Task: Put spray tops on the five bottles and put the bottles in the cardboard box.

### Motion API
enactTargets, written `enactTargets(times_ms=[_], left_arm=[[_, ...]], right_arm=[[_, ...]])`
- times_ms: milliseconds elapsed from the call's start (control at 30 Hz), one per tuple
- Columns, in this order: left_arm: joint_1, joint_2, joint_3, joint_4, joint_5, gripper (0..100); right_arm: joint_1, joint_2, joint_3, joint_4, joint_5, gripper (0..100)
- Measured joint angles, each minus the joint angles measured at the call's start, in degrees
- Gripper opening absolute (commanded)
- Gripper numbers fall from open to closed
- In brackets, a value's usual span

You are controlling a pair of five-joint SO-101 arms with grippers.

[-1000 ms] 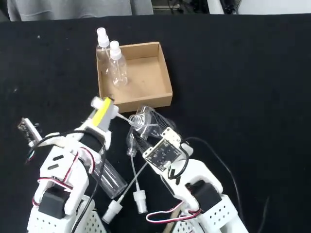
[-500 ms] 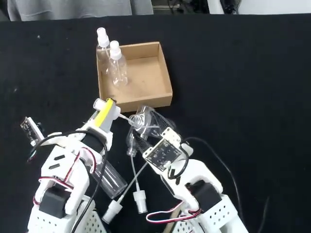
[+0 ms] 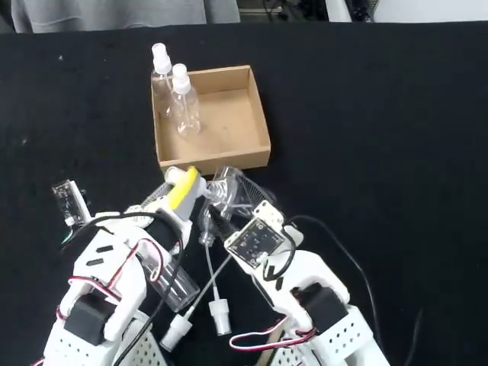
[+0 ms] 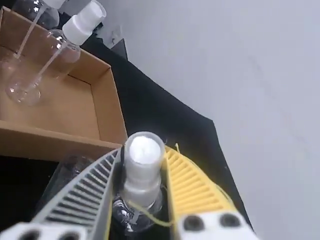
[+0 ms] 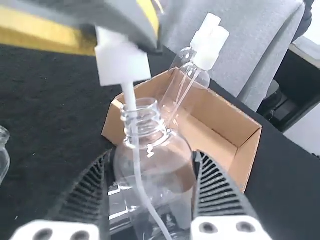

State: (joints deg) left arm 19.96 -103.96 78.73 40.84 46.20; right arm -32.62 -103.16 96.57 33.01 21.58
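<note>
- Cardboard box (image 3: 221,158), toward the desk's far edge, holds two capped bottles (image 3: 185,110) in its far-left corner.
- Bottle (image 5: 150,145), just before the box's near wall, is pinched by the right gripper (image 5: 151,160); it may twist loose under capping pressure.
- Spray top (image 4: 142,175) is clamped in the left gripper (image 4: 142,152), tube inside the neck; a skewed descent could cross-thread.
- No readable writing.

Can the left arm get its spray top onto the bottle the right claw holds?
Probably yes: the spray top sits just above the bottle, tube already in its open neck; nothing between.
</note>
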Motion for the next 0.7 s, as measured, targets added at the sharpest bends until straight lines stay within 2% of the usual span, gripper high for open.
enactTargets(times_ms=[267, 700], left_arm=[[0.1, 0.0, 0.0, 0.4, -0.2, 32], [0.7, 0.0, 0.0, 3.8, 2.8, 34]], right_arm=[[-0.8, 0.0, 0.0, 0.4, -0.1, 7.4], [-0.8, 0.0, 0.0, 0.4, -0.1, 7.4]])
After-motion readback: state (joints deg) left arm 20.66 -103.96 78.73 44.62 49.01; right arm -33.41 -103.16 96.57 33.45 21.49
